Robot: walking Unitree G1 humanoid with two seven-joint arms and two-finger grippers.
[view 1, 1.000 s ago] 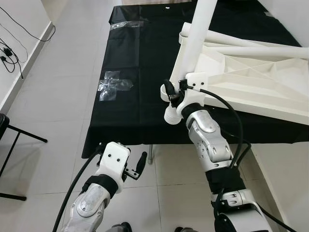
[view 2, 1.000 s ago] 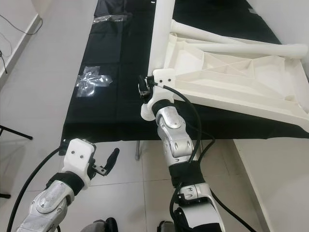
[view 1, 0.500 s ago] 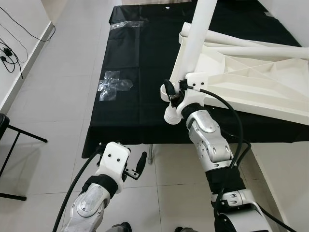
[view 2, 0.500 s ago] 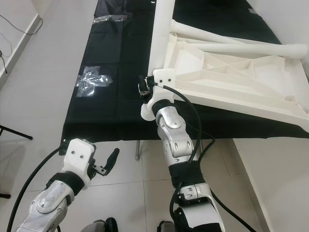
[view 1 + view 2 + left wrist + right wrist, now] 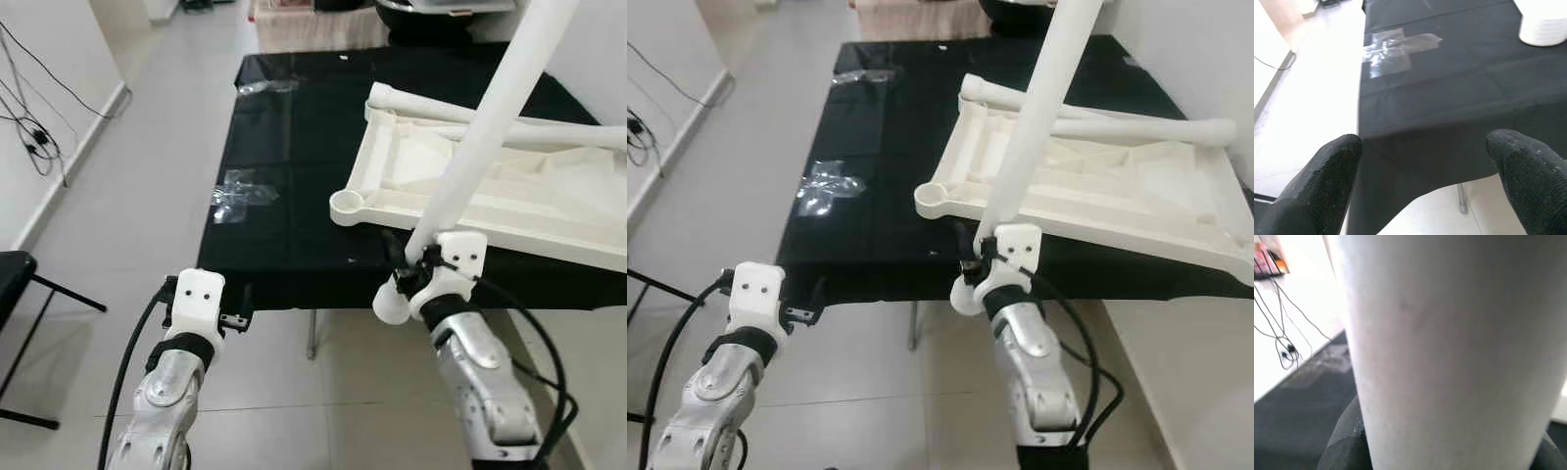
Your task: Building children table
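Note:
An upturned white children's table top (image 5: 549,211) lies on the black-clothed table (image 5: 284,176), its round corner socket (image 5: 350,206) nearest me. Two white legs rest across it. My right gripper (image 5: 409,272) is shut on a third long white leg (image 5: 480,137), which slants up and to the right; its lower end (image 5: 389,305) hangs just off the table's front edge, below the socket. In the right wrist view this leg (image 5: 1449,333) sits close between the dark fingers. My left gripper (image 5: 1425,161) stands open and holds nothing, low at the table's front left edge (image 5: 240,308).
Clear tape strips (image 5: 240,191) lie on the cloth at left and one more at the far left corner (image 5: 269,86). Cables (image 5: 34,147) run along the wall at left. A black stand (image 5: 20,284) is on the tiled floor at left.
The whole view has shifted back from the table. My right gripper has drawn the leg toward me, off the corner socket, and tilted it to the right. My left gripper has risen to the front edge.

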